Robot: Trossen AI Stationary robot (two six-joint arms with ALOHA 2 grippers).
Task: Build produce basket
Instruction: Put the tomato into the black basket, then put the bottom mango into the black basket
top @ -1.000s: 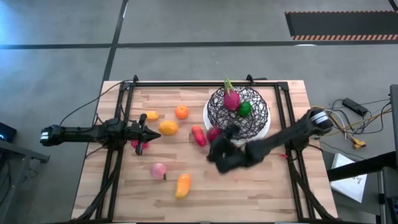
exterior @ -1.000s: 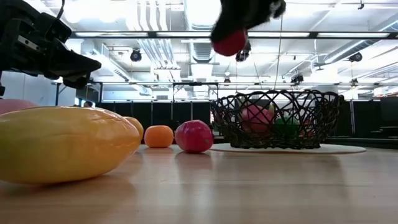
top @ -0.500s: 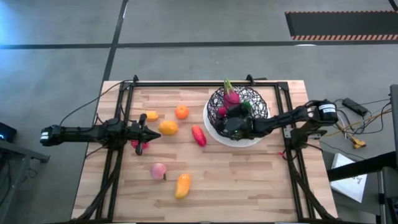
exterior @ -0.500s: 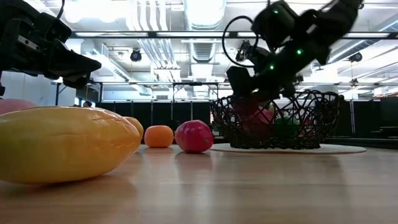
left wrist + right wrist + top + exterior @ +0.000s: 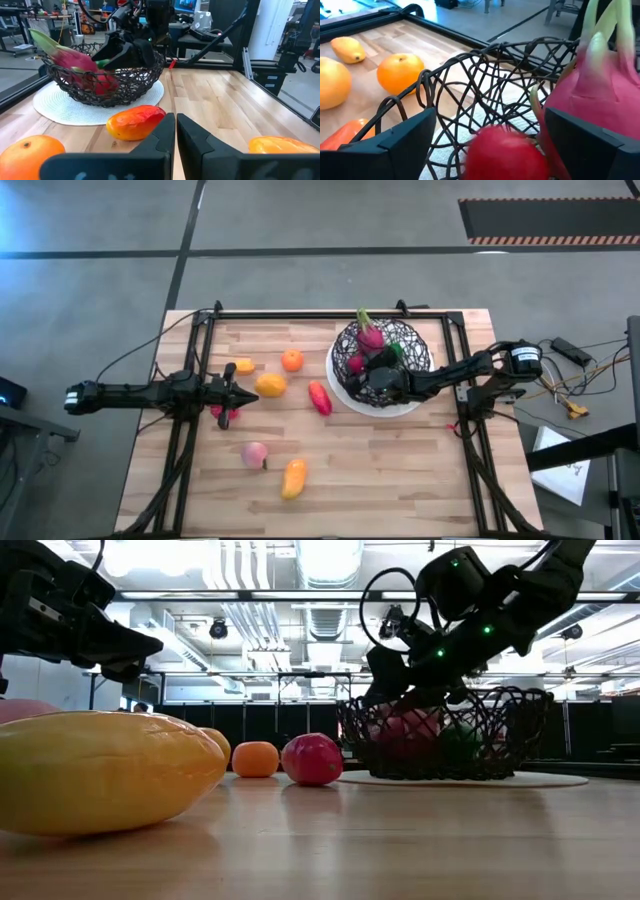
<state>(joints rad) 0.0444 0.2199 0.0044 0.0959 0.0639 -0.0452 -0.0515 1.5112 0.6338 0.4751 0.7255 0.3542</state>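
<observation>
One right pincer [image 5: 485,135] wide apart, empty, over basket [image 5: 385,365] (red fruit [image 5: 507,152] just below).

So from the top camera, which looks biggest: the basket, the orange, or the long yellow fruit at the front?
1. The basket, by far.
2. The long yellow fruit.
3. The orange, clearly smaller.

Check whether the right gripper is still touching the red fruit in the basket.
Apart. In the right wrist view the gripper is open, its fingers standing clear on either side of the red fruit, which lies in the basket.
</observation>
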